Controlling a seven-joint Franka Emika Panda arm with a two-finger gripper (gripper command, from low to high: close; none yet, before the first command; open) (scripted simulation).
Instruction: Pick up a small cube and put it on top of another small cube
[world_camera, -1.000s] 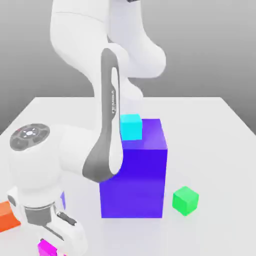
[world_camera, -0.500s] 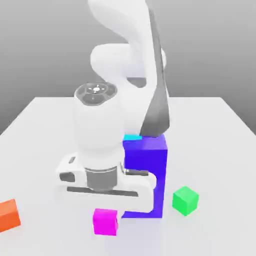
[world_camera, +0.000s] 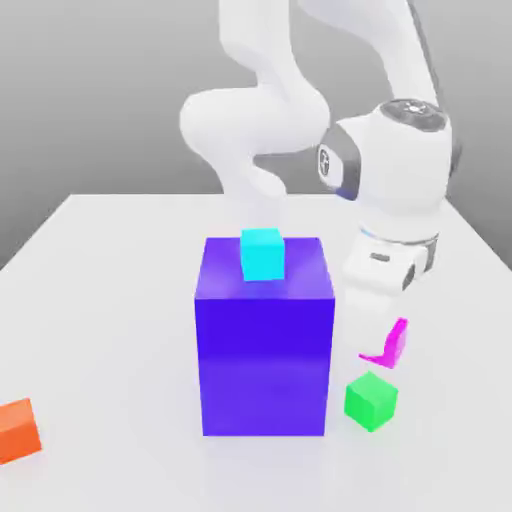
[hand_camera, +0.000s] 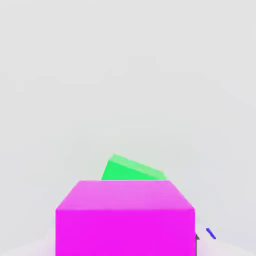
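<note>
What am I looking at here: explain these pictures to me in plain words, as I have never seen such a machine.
This is a single white robot arm whose tool, a two-finger gripper, does the grasping; the scene is a computer simulation. One picture comes from a camera standing off the arm and shows the whole scene. The other comes from a camera on the arm's hand.

On the pale surface stands a big blue-violet block, with a small cyan cube on top. An orange cube lies toward the exterior view's left, and a green cube toward its right, beside the block.

The tool is closed on a magenta cube, held above the surface near the green one; the two are not stacked.
</note>
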